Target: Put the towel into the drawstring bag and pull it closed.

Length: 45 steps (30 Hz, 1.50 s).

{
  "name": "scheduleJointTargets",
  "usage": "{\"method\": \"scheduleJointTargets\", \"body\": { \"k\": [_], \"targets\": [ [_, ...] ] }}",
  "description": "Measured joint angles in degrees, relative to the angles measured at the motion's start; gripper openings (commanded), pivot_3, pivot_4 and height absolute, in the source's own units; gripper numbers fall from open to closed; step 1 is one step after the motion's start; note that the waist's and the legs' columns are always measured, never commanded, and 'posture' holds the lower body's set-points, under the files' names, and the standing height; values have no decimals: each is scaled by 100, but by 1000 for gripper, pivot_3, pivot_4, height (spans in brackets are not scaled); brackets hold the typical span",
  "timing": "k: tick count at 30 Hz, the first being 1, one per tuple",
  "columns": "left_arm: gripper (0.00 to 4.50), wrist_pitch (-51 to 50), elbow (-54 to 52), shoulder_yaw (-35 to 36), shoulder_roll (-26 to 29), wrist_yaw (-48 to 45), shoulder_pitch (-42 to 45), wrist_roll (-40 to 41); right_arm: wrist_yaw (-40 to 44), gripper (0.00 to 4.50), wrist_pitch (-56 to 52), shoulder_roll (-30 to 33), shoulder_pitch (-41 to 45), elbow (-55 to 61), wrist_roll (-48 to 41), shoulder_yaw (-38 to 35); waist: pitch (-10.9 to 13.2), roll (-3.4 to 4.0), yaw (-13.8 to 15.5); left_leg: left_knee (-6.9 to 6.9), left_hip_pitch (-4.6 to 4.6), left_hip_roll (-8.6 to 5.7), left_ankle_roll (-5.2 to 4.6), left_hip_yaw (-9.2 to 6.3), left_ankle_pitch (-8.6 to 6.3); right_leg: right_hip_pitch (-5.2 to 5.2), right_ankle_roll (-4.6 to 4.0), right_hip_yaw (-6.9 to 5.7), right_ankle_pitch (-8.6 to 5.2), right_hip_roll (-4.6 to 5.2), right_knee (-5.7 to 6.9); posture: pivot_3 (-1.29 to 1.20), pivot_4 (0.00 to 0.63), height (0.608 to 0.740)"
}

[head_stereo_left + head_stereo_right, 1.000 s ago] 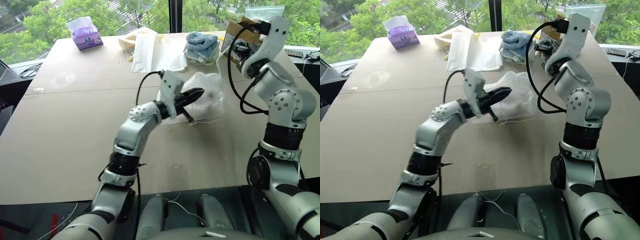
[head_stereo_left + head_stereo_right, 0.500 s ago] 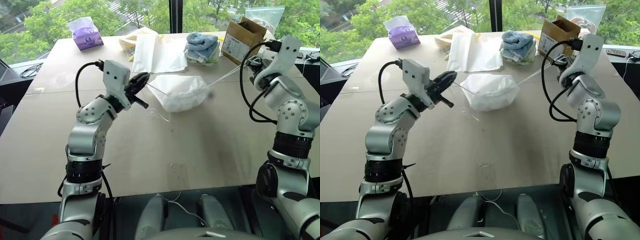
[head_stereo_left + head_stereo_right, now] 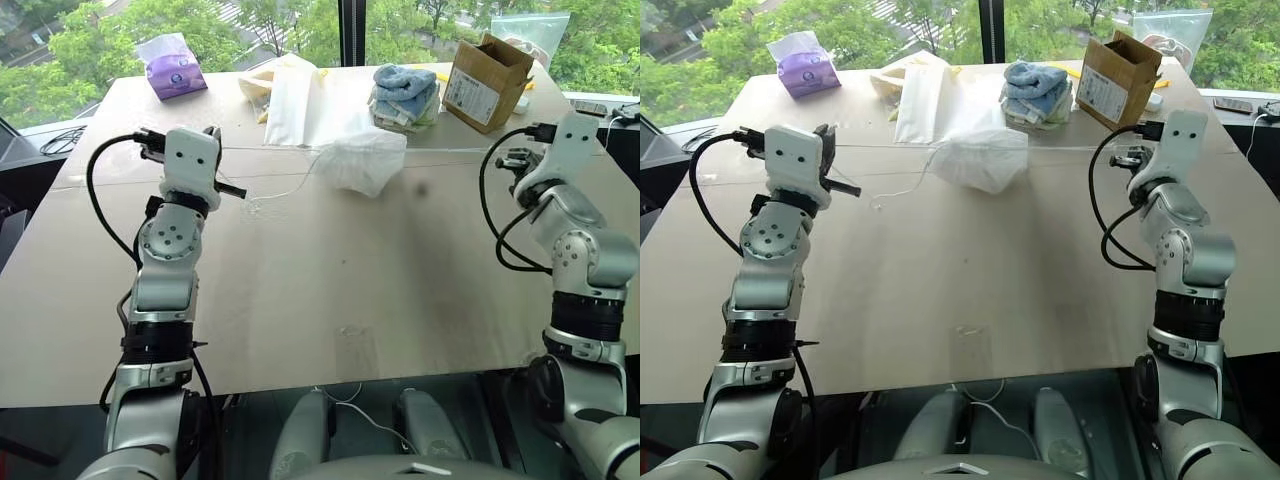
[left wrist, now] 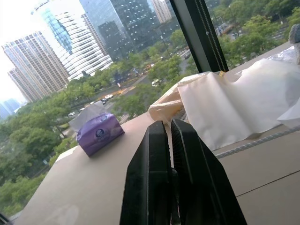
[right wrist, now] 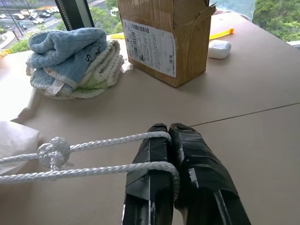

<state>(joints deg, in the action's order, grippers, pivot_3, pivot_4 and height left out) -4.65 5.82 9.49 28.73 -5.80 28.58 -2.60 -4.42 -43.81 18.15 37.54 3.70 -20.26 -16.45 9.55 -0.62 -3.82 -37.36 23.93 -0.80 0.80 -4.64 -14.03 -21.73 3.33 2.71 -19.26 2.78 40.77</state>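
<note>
Drawstring bag (image 3: 360,163) midway between both arms; right jaws clamp cord (image 5: 98,145); left jaws closed, taut cord reaching them.

A room high in a city building, likely an office or test space; the broad beige flat-topped table (image 3: 300,290) stands right against floor-to-ceiling glass with a dark vertical window frame (image 3: 349,30) just behind it; beyond the table rise glass-fronted tower blocks (image 4: 70,44) and green treetops (image 3: 700,50); on the table's far edge sit an open brown cardboard box (image 5: 161,35) with a printed label and a purple tissue pack (image 3: 172,68).
</note>
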Motion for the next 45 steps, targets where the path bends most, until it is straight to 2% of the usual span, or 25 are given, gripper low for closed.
{"method": "scheduleJointTargets", "body": {
  "k": [12,20,24,26,27,30,32,36,40,45],
  "targets": [
    [41,-248,276,51,27,714,25,-37,-428,0,-26,0,-11,-30,7,-3,0,0,0,0,0,0,1,-1,0,0,0,-1,0,0,2,0,150,740],
    [41,-270,410,50,27,863,28,3,-600,0,-222,0,-14,-29,-32,-3,0,0,0,0,0,0,1,0,1,0,0,-1,0,1,2,0,150,740],
    [0,-498,604,308,7,521,25,480,-271,1457,-365,205,-133,42,-254,-152,0,0,5,0,0,-1,1,0,0,0,0,-2,0,1,1,0,150,740],
    [707,-682,622,352,-22,-51,-183,813,461,2534,-671,532,-360,393,-629,-178,0,0,2,2,1,-2,0,0,0,1,0,-2,0,2,-3,0,150,740],
    [966,-708,606,330,-50,-161,-239,857,648,2925,-741,591,-413,533,-736,-99,0,0,2,2,1,-1,0,-1,0,1,0,-2,0,2,-3,0,150,740],
    [2354,-895,299,-131,-335,-988,-480,1209,1766,4344,-1057,981,-963,1482,-1283,565,-3,-6,5,1,3,1,-5,-13,-3,7,0,-13,0,-1,-6,0,150,740],
    [3422,-993,16,-334,-302,-1627,-770,1466,2352,4500,-1106,1306,-1485,1749,-1462,747,-2,-6,20,-2,5,-1,-7,-13,-4,9,0,-13,0,2,-11,0,150,740],
    [3422,-1163,-603,-332,291,-2868,-1628,1960,3273,4500,-345,1965,-2385,1697,-1265,550,-2,-6,-5,1,-9,4,-18,-6,-11,16,-1,-4,-1,-2,-12,0,150,740],
    [3422,-1374,-1321,-359,706,-3746,-2523,2305,3951,4500,712,1914,-3064,1542,-1132,404,-2,-5,7,1,-23,10,-23,-10,-14,32,-2,-7,-1,-3,-12,0,150,740],
    [3422,-1386,-1656,-391,832,-3885,-3030,2265,4769,4500,1947,1618,-3816,1258,-1068,392,-1,-4,128,-5,-34,8,-25,-10,-15,50,-1,-8,-1,0,-22,0,150,740]
  ]
}}
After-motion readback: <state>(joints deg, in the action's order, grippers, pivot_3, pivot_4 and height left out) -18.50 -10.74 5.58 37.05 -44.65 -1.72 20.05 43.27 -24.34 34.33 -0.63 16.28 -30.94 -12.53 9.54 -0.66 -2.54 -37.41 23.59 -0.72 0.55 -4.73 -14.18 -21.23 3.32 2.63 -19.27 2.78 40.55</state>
